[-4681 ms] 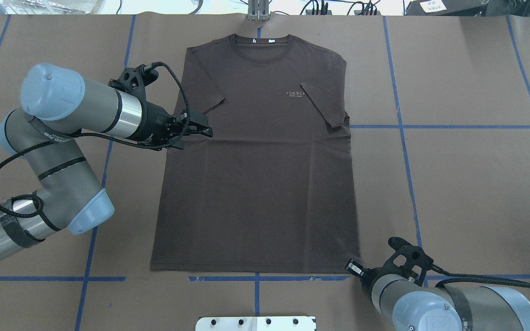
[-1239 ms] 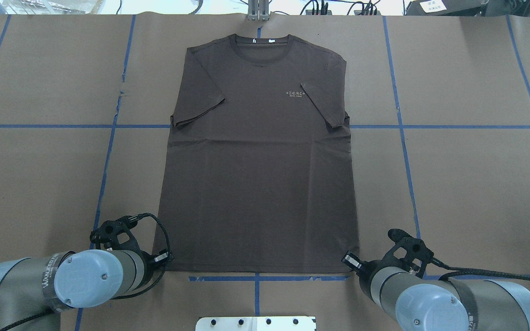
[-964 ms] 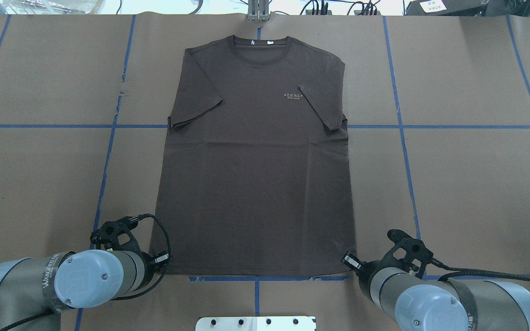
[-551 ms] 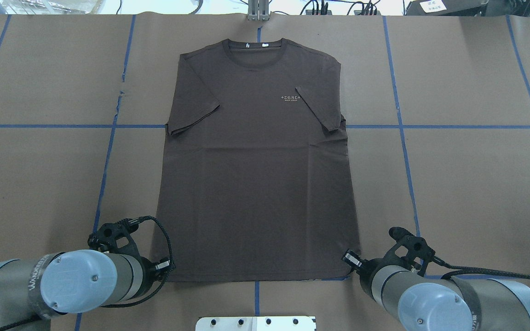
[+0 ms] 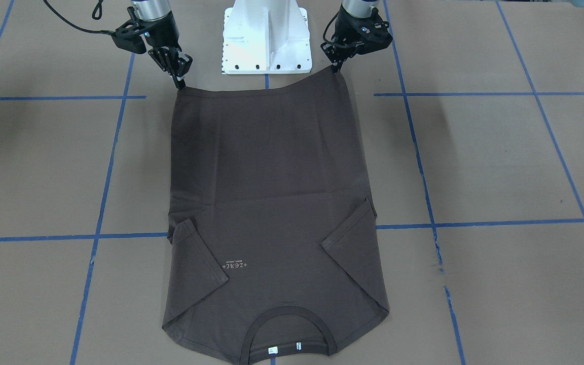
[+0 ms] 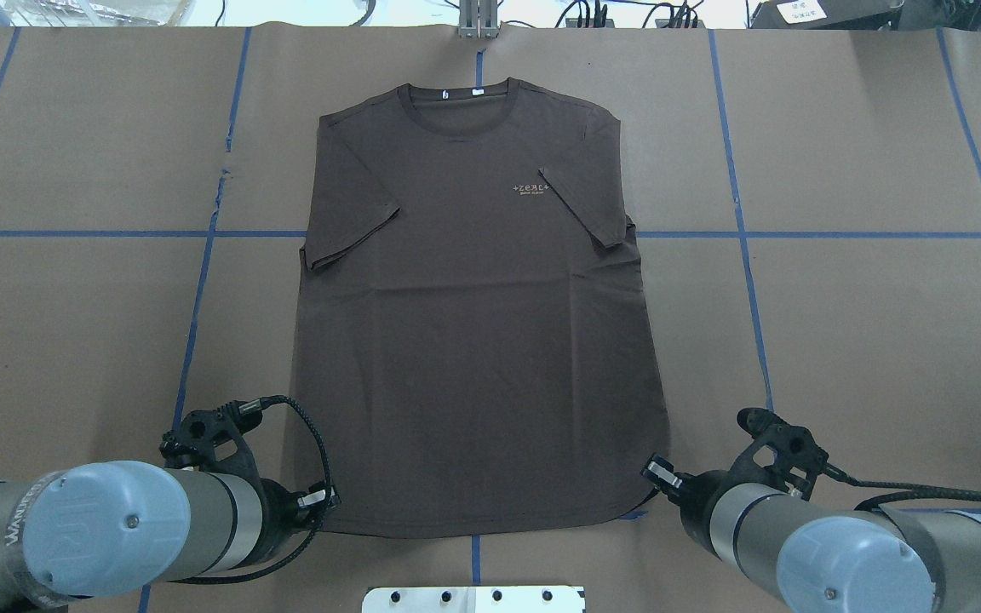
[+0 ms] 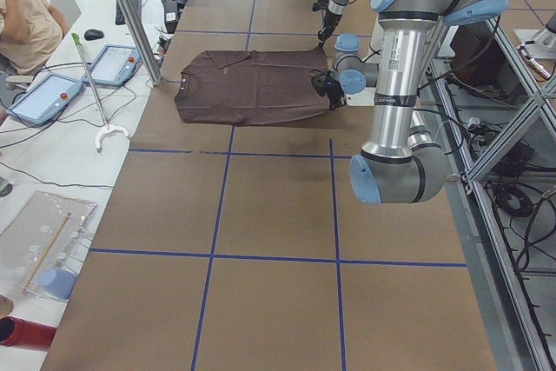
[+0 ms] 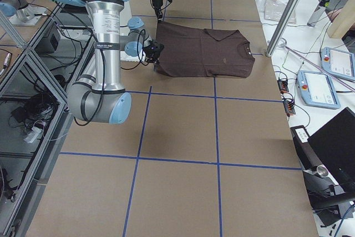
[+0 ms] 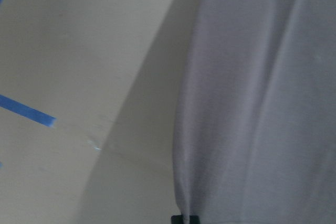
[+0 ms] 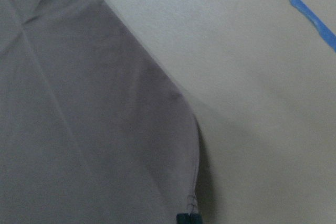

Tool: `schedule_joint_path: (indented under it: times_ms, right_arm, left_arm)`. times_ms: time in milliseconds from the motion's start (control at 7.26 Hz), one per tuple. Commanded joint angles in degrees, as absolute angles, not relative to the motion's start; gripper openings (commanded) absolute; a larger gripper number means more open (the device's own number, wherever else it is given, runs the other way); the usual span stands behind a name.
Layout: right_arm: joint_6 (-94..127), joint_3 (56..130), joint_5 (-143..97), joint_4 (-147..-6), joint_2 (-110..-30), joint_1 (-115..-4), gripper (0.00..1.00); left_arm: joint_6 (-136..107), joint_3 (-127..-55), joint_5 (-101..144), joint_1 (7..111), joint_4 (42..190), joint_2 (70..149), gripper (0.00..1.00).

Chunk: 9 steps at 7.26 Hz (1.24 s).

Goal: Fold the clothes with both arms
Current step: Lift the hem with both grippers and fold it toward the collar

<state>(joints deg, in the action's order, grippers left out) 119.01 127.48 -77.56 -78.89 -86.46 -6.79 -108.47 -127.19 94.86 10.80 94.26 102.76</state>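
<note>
Brown-papered table (image 6: 882,340) | left gripper (image 5: 336,69), right gripper (image 5: 180,84) clamped on T-shirt (image 6: 473,340) hem corners

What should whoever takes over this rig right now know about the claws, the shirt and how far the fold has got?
Left claw: shut on its side's hem corner of the shirt, lifted a little off the table.
Right claw: shut on the other hem corner, also lifted.
Shirt: logo side up, collar at the far edge, the rest lying flat.
Done: both sleeves folded in over the body; both hem corners gripped.
Left: probably carry the hem forward to the collar, release, then make any further fold.
</note>
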Motion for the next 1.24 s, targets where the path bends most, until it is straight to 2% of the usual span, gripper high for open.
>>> schedule_joint_path:
  times_ms: [0, 275, 413, 688, 826, 1101]
  right_arm:
    - [112.24, 121.59, -82.84, -79.28, -77.73, -17.17, 0.00]
    - [107.25, 113.95, -89.72, -79.36, -70.61, -26.94, 0.00]
    - [104.44, 109.47, -89.74, -78.93, -68.31, -29.85, 0.00]
    - [99.87, 97.80, -90.79, -78.40, -60.69, -36.36, 0.00]
    - [97.15, 90.25, -91.05, -78.22, -56.29, -39.61, 0.00]
    - [95.46, 77.67, -92.97, -66.07, -53.71, -44.01, 0.00]
  left_arm:
    - [-101.93, -124.83, 94.13, 17.54, 94.31, 105.54, 0.00]
    - [-92.14, -113.44, 94.39, 27.11, 94.92, 114.56, 0.00]
    - [-89.15, -109.55, 94.39, 30.64, 97.53, 116.44, 0.00]
    - [-88.16, -95.62, 90.90, 35.40, 113.91, 118.72, 0.00]
    - [-84.33, -89.27, 88.36, 39.25, 116.86, 122.22, 0.00]
    - [-82.10, -85.19, 85.72, 43.31, 117.15, 124.18, 0.00]
